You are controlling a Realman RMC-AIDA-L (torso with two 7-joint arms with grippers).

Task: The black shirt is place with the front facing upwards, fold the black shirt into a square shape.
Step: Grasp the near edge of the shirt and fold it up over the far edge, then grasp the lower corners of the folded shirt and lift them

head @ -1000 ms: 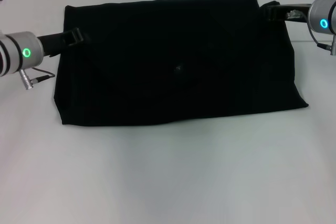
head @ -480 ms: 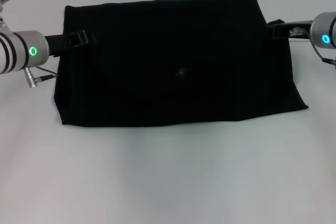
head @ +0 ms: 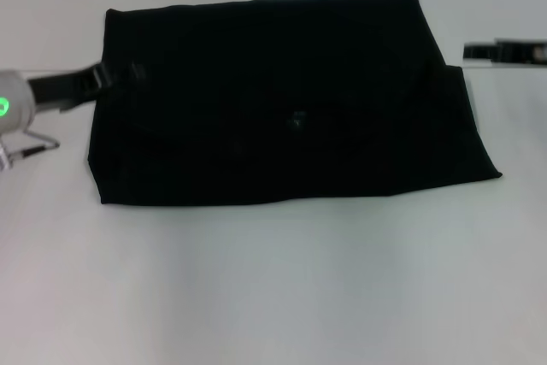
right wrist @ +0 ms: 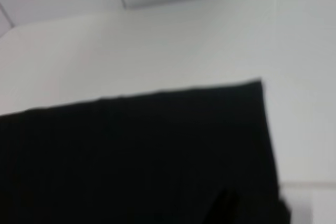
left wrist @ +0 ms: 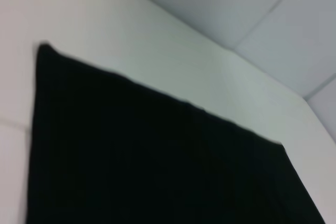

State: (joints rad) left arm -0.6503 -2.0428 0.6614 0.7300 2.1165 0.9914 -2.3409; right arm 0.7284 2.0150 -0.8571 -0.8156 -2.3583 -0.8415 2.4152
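The black shirt [head: 282, 100] lies flat on the white table as a wide folded rectangle, with no lettering showing. Its right end has a second layer jutting out lower down. My left gripper [head: 120, 74] reaches in from the left and sits at the shirt's upper left edge, dark against the dark cloth. My right gripper [head: 491, 51] shows only as a blurred dark bar off the shirt's upper right corner, apart from the cloth. The left wrist view holds the black shirt [left wrist: 157, 161] and the right wrist view holds the black shirt [right wrist: 136, 156], neither with any fingers in sight.
The white table [head: 273, 288] stretches bare in front of the shirt and on both sides. A pale wall with panel seams [left wrist: 273, 14] rises behind the table's far edge.
Both arms have drawn back outward: the left arm slid left and lower, the right arm moved right until only its tip shows. The shirt's second layer at the right end now sits lower; the rest has stayed in place.
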